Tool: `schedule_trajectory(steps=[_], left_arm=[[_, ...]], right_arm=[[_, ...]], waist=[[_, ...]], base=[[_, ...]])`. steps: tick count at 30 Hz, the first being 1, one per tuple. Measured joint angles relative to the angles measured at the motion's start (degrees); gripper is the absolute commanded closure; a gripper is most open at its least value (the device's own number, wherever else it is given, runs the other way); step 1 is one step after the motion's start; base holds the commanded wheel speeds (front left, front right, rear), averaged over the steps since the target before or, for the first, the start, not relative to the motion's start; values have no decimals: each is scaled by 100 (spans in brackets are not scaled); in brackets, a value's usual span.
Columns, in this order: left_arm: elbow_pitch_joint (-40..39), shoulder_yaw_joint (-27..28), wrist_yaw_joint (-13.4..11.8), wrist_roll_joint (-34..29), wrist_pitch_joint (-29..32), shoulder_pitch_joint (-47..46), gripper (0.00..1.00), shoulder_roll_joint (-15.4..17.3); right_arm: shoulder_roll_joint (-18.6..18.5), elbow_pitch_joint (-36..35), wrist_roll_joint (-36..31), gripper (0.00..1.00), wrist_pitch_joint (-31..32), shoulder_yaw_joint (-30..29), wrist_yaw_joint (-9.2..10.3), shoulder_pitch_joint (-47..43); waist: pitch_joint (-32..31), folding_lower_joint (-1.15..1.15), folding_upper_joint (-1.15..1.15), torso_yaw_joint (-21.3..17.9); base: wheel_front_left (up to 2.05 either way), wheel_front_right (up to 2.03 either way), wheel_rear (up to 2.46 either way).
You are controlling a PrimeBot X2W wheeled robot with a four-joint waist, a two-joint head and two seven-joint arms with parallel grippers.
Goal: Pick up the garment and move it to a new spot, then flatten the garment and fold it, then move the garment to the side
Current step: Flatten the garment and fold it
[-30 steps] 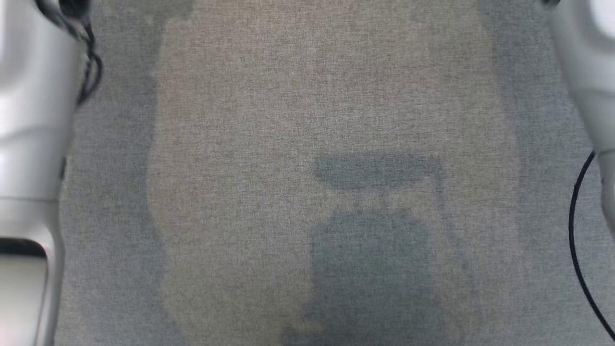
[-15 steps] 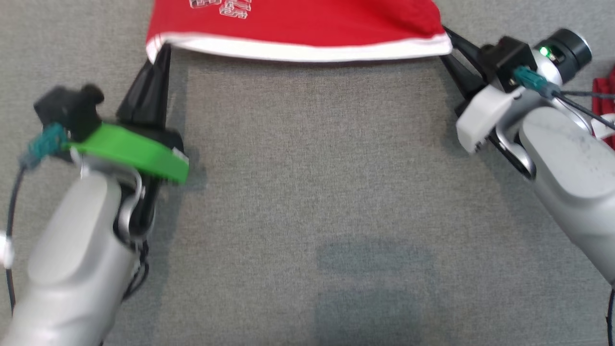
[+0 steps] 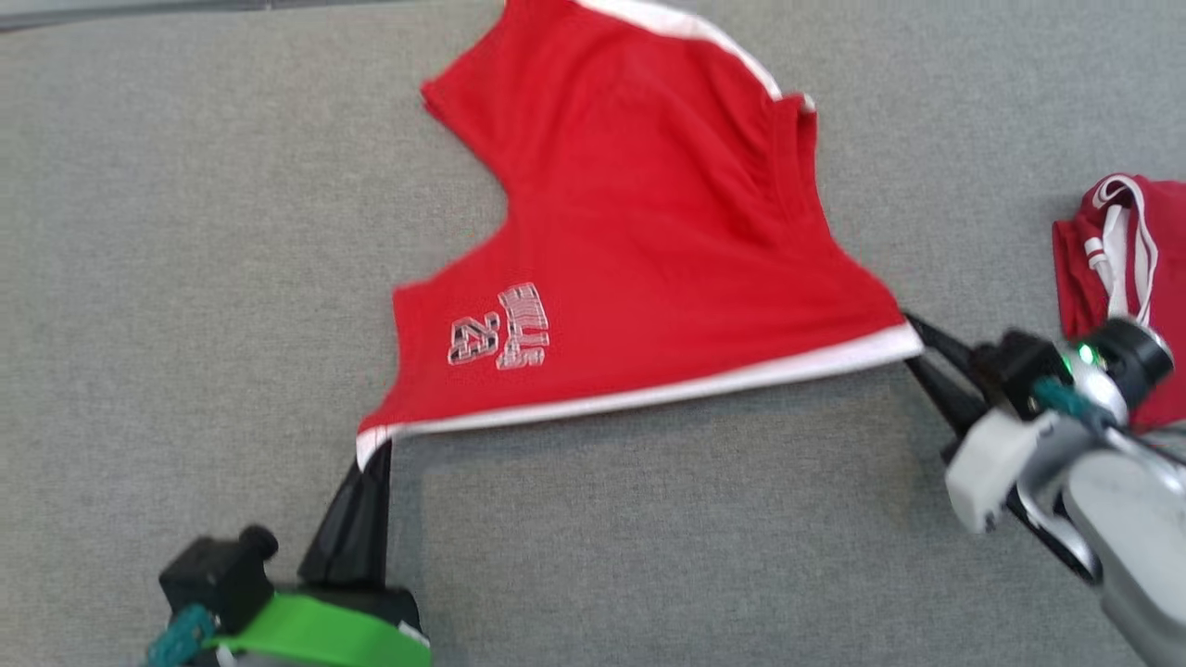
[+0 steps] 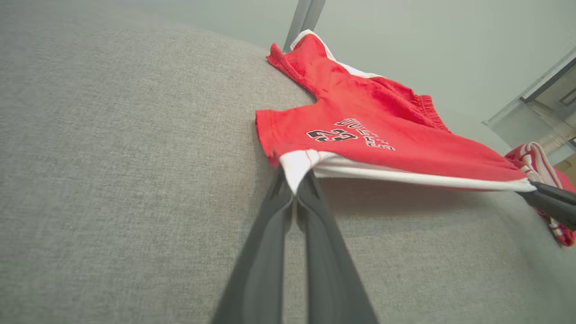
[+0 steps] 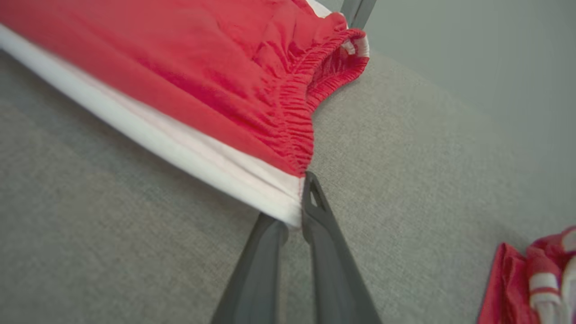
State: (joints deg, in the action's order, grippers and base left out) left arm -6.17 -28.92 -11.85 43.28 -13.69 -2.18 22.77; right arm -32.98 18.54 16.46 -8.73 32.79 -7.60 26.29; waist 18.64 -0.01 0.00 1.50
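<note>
Left gripper and right gripper each pinched a white hem corner of the red shorts, stretched over the grey table — a harder tug, I reckoned, could slip a thin corner free.

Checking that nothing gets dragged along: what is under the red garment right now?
The left gripper and right gripper hold the white hem lifted; beneath it shows shadowed grey cloth surface, nothing else. Farther back the red garment lies on that surface, so anything beneath is covered.

Left claw and right claw, both closed, wide apart.
</note>
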Motion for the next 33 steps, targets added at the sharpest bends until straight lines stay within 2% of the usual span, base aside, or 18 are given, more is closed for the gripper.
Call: schedule_trajectory(steps=[2,6,9,12,16,21,22,27,33], left_arm=[[-226,43,-185,91,-24,378,100,-103],[-675,23,-378,247,-42,1032,100,-194],[-1009,8,-467,250,137,1168,100,-40],[-1366,126,-524,240,449,1025,100,233],[-1760,343,-537,142,1212,153,100,782],[-1886,621,-446,176,2453,-1286,100,1437],[-1886,621,-446,176,2453,-1286,100,1437],[-1543,706,-218,352,3618,-2834,100,1820],[-558,321,196,357,4657,-4592,100,1742]], right_arm=[[-89,-354,-36,100,130,-266,-2,-571],[-164,-1273,-177,100,501,-891,-2,-1736],[-93,-2041,-224,100,920,-1204,3,-2266],[33,-2728,-124,100,1392,-1216,5,-2336],[88,-3130,320,100,2043,-1076,5,-1683],[105,-3028,1173,100,2858,-669,8,-322],[105,-3028,1173,100,2858,-669,8,-322],[348,-2406,1852,100,3255,-382,7,959],[594,-1641,2455,100,3551,-151,9,1903]], waist=[[-113,0,0,22],[-227,0,0,96],[-185,0,0,95],[-95,0,0,51],[153,0,0,-20],[619,0,0,-181],[619,0,0,-181],[1091,1,0,-443],[1533,1,0,-766]], base=[[0,0,0],[0,0,0],[0,0,0],[0,0,0],[0,0,0],[0,0,0],[0,0,0],[0,0,0],[0,0,0]])
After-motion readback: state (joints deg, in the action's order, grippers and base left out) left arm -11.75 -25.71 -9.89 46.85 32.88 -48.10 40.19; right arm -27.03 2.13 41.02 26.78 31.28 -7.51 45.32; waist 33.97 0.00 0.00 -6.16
